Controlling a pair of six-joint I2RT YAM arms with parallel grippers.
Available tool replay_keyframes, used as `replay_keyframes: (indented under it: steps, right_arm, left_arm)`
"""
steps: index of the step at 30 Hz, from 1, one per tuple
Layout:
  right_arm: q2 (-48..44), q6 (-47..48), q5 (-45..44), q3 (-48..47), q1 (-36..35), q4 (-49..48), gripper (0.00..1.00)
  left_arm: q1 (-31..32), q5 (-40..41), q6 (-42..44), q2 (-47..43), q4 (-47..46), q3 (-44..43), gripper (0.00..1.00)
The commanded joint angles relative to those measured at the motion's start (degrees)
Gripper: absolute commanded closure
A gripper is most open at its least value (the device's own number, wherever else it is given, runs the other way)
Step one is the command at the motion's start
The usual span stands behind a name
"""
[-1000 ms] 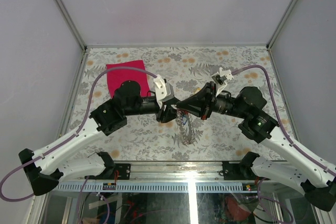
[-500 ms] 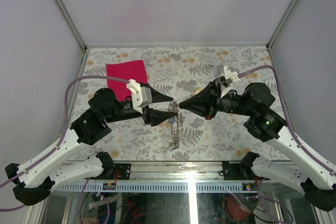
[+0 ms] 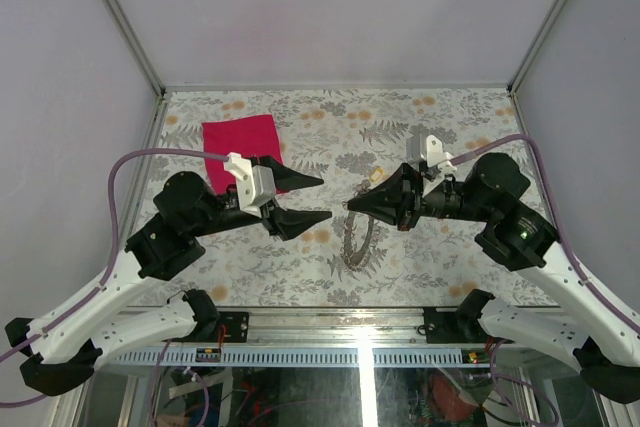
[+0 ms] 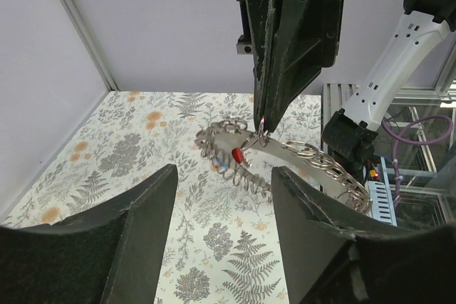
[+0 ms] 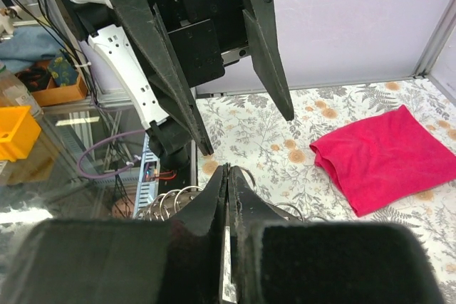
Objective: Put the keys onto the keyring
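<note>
So the right gripper (image 3: 352, 205) is pinched shut on the keyring (image 3: 356, 243), which dangles right under its tip. The left gripper (image 3: 323, 197) gapes wide just to the left, not touching it. A red-headed key (image 4: 237, 154) sits against the loop.

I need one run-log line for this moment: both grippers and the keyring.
left gripper: open, empty | right gripper: shut on keyring, loop hanging below its tips | red key head: at the loop

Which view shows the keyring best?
The left wrist view: the keyring sits mid-frame, its loops and a red key head plain. The top external view shows it small; the right wrist view shows only a few loops behind the fingers.
</note>
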State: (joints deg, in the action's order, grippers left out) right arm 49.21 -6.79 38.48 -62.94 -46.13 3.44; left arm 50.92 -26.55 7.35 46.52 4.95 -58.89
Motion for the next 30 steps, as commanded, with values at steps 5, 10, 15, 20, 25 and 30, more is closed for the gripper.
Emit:
replay_keyframes:
  steps: [5,10,15,20,25,30]
  right_arm:
    - [0.23,7.12,4.72,-6.26,-0.36,2.00,1.00]
    - [0.53,6.93,7.34,-6.67,-0.29,1.48,1.00]
    - [1.14,5.03,9.12,-6.67,-0.37,-0.68,1.00]
    - [1.58,4.06,9.68,-6.75,-0.37,-2.27,1.00]
    - [1.93,3.85,9.19,-6.89,-0.34,-2.78,1.00]
    - [2.34,3.40,9.71,-7.44,-0.34,-3.49,1.00]
  left_arm:
    - [0.12,-0.94,1.10,-0.39,-2.65,-1.57,0.46]
    - [0.08,-3.69,1.03,-0.38,-3.28,-2.15,0.52]
    - [0.08,-6.85,0.41,-0.29,-4.22,-2.32,0.57]
    - [0.10,-8.39,0.37,0.02,-4.29,-2.39,0.60]
    - [0.07,-9.78,0.01,0.06,-4.27,-2.19,0.61]
    - [0.09,-10.01,-0.47,0.34,-4.98,-1.69,0.61]
